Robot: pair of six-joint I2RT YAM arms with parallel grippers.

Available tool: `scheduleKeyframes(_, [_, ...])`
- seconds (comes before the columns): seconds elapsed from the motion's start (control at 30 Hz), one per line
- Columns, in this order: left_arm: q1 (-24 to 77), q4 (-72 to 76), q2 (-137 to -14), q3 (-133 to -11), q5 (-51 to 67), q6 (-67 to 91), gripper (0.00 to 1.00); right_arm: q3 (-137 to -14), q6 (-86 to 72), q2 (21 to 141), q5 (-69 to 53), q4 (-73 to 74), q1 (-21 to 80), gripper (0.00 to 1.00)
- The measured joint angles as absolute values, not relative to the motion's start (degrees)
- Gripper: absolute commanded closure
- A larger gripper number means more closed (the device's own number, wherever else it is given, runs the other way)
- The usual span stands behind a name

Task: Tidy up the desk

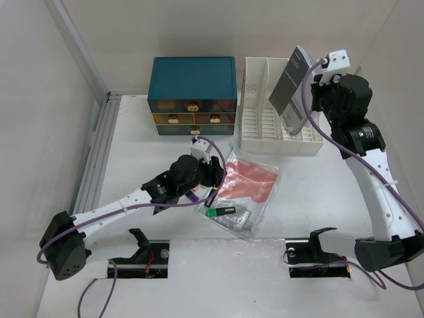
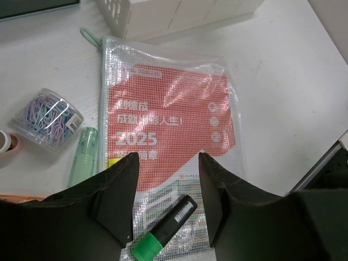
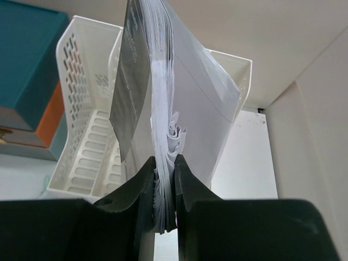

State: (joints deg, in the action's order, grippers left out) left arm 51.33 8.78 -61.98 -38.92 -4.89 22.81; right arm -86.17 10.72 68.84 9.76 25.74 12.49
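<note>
On the white desk (image 1: 311,199) lies a clear mesh zip pouch (image 1: 246,187) (image 2: 168,103) with a red printed sheet inside. A black marker with a green cap (image 1: 222,211) (image 2: 168,225) rests on the pouch. My left gripper (image 1: 215,173) (image 2: 166,157) hovers over it, open, the marker lying below the jaws untouched. My right gripper (image 1: 310,99) (image 3: 165,160) is raised at the back right, shut on the side edge of a booklet of white pages with a dark cover (image 1: 289,83) (image 3: 155,81), held upright above the white slotted file rack (image 1: 265,129) (image 3: 81,109).
A teal drawer cabinet (image 1: 192,76) (image 3: 27,54) stands left of the rack at the back. Beside the pouch are a clear jar of pastel paper clips (image 2: 46,117), a pale green tube (image 2: 84,155) and a tape roll (image 2: 6,142). A wall runs along the left.
</note>
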Motion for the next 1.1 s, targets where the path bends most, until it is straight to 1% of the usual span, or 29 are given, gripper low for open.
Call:
scheduleKeyframes(0.03, [51.4,8.7,-61.9,-38.9,-5.0,22.9,0.54,-86.0,10.6,69.3,10.5,25.0,12.5,1.0])
scheduleKeyframes(0.27, [52.1,8.4,-59.5,-38.9,-5.8,23.4,0.54,-84.5,8.7,72.8,14.3,21.8,12.5,1.0])
scheduleKeyframes(0.53, [52.4,8.6,-59.2,-37.7,-6.3,24.1,0.54,-84.5,3.0,78.0,17.2,19.7,13.0,1.0])
scheduleKeyframes(0.7, [52.4,8.2,-59.2,-36.0,-6.6,24.5,0.54,-84.5,1.0,79.3,21.0,17.8,18.5,1.0])
scheduleKeyframes(0.9, [52.4,8.3,-59.2,-36.0,-6.8,24.6,0.54,-84.6,1.3,83.1,30.9,13.1,26.9,1.0])
scheduleKeyframes(1.1, [52.4,8.2,-59.2,-36.0,-7.0,24.6,0.54,-85.0,1.1,89.5,36.6,8.8,29.4,1.0])
